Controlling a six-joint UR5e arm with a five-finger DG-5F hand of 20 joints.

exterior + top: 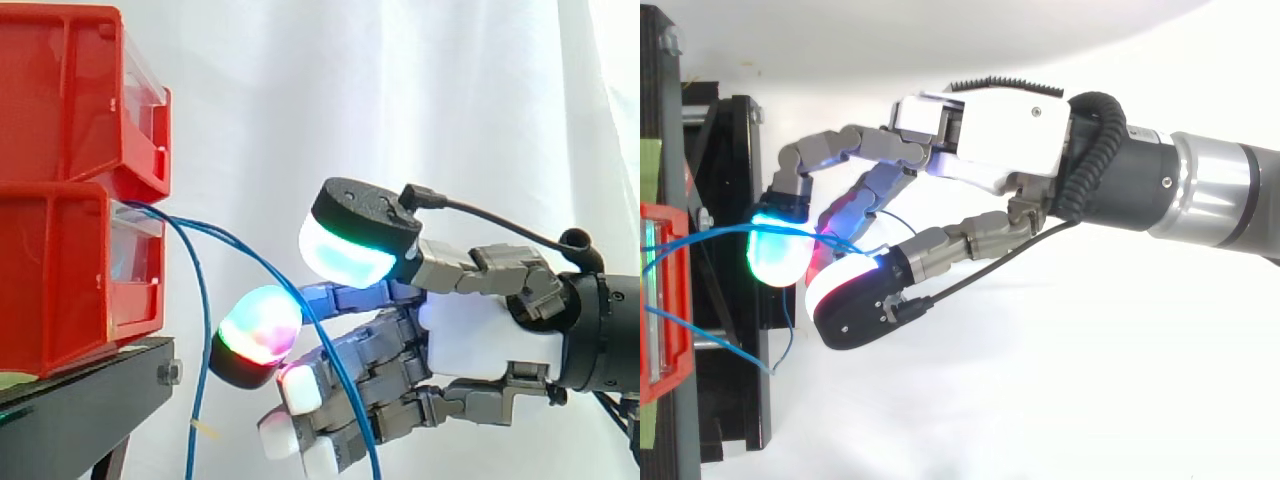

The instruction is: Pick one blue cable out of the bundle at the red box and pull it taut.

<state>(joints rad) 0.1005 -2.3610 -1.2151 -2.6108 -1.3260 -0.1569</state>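
Two blue cables come out of the lower red bin (60,290) and hang slack. One blue cable (240,250) arcs right and down across my hand (490,335); seen from above, this cable (720,232) runs from the red bin (662,310) into the gap between two glowing pads. The upper pad (345,252) glows cyan-green and the lower pad (260,325) glows in mixed colours. A gap shows between them, and the cable passes through it unpinched. My lower fingers are loosely bent behind the cable. The second cable (203,340) drops straight down beside the stand.
A second red bin (60,100) is stacked on the lower one, both on the black stand (90,395) at the left. The white curtain hangs behind. Below and right of the stand there is free room.
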